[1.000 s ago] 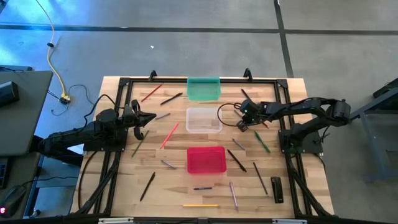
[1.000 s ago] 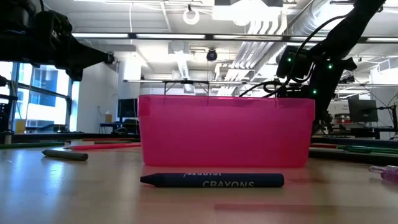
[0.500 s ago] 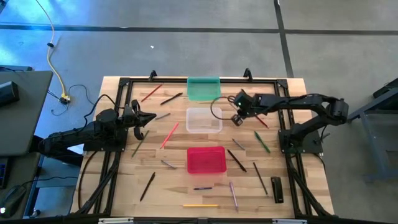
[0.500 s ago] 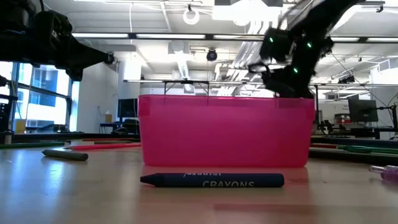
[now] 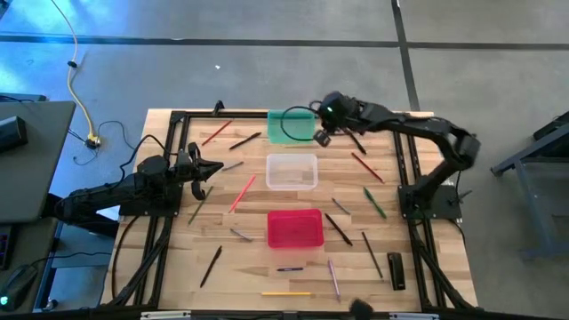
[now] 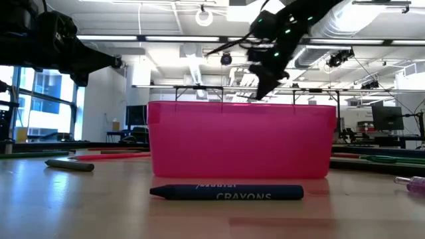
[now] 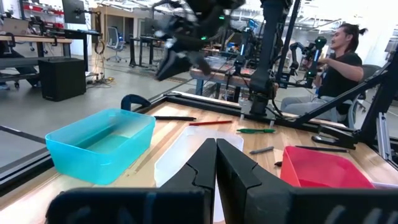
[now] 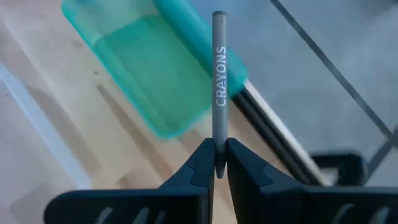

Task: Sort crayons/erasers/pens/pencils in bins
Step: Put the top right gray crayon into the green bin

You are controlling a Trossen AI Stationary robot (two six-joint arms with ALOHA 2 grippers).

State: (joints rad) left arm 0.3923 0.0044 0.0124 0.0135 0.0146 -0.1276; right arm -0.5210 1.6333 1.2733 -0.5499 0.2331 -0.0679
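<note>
a grey crayon [image 8: 218, 87] is pinched by its end between the closed fingers of the right gripper [image 8: 217, 163], held just beside the right edge of the teal bin [image 5: 290, 125], above the table [image 5: 402, 178]. the left gripper [image 7: 216, 163] is shut on nothing, waiting left of the clear bin [image 5: 292, 171]; the red bin [image 5: 294, 228] sits nearer the front
</note>
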